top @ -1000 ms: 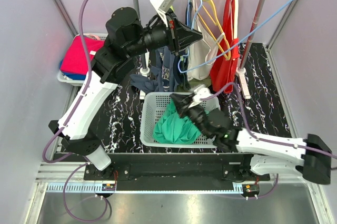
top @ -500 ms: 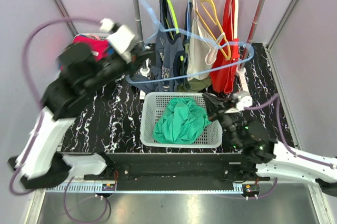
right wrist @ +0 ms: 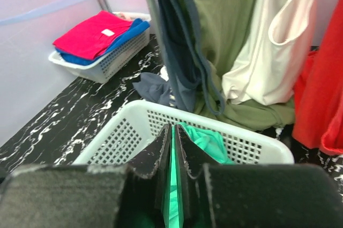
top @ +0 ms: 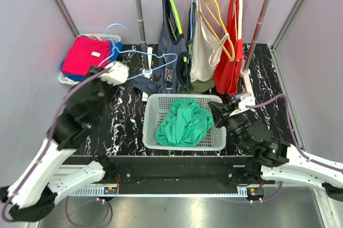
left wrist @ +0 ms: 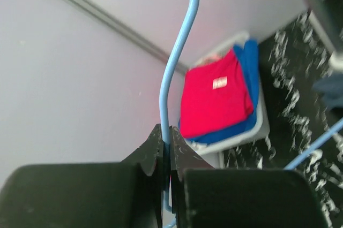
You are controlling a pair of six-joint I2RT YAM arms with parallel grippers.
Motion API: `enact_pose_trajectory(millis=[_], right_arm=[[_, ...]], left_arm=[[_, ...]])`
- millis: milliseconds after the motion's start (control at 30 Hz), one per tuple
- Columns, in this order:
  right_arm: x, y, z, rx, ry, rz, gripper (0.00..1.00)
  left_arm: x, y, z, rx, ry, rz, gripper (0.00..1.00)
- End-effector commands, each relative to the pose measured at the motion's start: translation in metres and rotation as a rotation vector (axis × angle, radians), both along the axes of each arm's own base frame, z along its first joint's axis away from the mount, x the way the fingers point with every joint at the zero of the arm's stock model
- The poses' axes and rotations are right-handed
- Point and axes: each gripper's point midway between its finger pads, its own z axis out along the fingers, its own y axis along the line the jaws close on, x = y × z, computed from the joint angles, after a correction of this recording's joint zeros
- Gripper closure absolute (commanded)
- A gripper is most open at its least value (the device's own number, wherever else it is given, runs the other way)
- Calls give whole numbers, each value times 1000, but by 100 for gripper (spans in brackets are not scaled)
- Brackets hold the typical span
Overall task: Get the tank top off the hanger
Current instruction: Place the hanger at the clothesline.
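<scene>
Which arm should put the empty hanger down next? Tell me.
Left. The left fingers pinch the blue hanger near the bin of folded clothes; the right fingers are over at the basket, far from it.

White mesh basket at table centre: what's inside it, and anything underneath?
A crumpled green garment lies inside the white mesh basket, filling most of it; bare mesh floor shows at its left. Anything beneath the garment is covered.

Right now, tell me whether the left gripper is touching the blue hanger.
Touching. The left wrist view shows the left gripper clamped on the blue hanger, its wire pinched between the jaws.
</scene>
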Motion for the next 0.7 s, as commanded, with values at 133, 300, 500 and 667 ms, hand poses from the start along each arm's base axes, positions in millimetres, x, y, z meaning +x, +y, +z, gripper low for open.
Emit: enact_pose_trajectory(millis=[133,300,500,667], right_arm=[[-9,10,25,62,34,75,88],[-13,8,26,74,38,88,88],[-14,12,26,61,39,107,89],[-14,8,23,58,35,102,89]], left_arm=[[41,52,3,35,84,385,100],[68,66,22,95,66,532,100],[89,49,43,44,13,575,100],[90,21,49,89,-128,664,100]])
